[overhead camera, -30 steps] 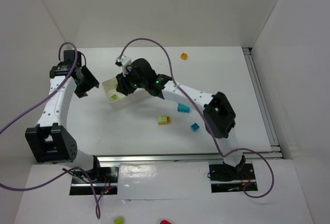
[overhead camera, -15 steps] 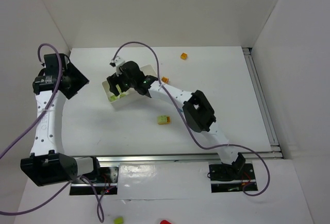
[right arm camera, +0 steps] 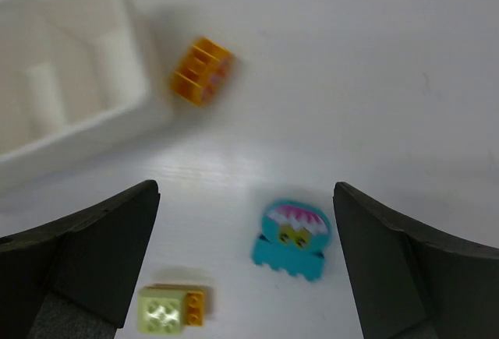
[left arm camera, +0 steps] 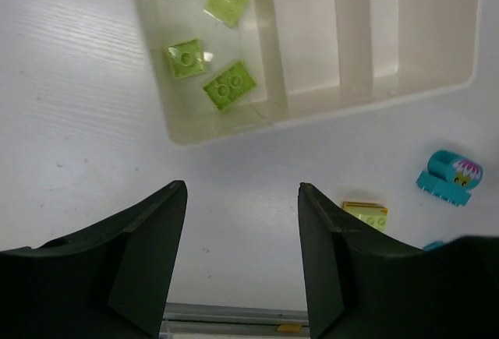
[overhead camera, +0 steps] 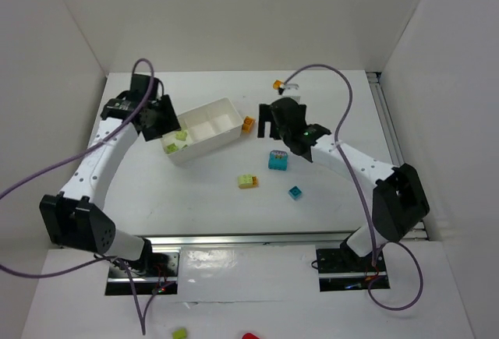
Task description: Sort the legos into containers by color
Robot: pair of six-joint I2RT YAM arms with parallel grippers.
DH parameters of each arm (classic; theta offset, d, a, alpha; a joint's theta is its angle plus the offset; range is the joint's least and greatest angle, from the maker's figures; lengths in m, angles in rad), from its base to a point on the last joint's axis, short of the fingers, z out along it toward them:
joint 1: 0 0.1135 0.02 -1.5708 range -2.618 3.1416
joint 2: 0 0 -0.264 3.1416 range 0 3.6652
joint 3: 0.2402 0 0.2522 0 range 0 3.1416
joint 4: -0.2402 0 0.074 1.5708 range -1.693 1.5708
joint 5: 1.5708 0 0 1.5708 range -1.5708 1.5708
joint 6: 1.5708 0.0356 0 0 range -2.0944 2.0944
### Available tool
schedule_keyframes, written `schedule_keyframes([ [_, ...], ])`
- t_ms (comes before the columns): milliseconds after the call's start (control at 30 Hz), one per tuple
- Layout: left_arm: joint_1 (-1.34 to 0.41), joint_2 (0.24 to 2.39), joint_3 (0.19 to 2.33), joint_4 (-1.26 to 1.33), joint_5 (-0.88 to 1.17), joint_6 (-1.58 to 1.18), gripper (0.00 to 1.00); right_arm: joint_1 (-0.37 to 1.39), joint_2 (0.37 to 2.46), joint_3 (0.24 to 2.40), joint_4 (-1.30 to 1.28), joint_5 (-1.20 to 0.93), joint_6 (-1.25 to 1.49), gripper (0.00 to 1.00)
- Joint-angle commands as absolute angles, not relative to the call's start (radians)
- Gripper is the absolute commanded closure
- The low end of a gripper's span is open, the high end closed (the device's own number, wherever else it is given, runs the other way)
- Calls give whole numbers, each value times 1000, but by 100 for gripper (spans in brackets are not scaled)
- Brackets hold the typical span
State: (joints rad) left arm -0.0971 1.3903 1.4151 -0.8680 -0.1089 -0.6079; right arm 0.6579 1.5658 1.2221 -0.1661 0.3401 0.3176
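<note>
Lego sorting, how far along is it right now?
Done: three lime green bricks lie in one end compartment of the tray. In hand: nothing; the left gripper and right gripper are both open and empty. Left to sort: an orange brick beside the tray, the printed cyan block, a lime-and-orange piece, a small cyan brick and a far orange brick.

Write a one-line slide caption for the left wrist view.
Open left end effector hovers before the white tray, three lime green bricks in its end compartment.
</note>
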Motion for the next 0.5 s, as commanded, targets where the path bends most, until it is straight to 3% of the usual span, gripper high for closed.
schedule_keyframes([
  [0, -217, 1454, 1482, -848, -135, -559, 31, 629, 1517, 1085, -385, 474, 571, 0],
  [233, -403, 1590, 1558, -857, -121, -497, 30, 604, 1389, 902, -449, 344, 683, 2],
  [467, -434, 1632, 1559, -867, -112, -517, 30, 614, 1267, 730, -491, 296, 715, 2],
])
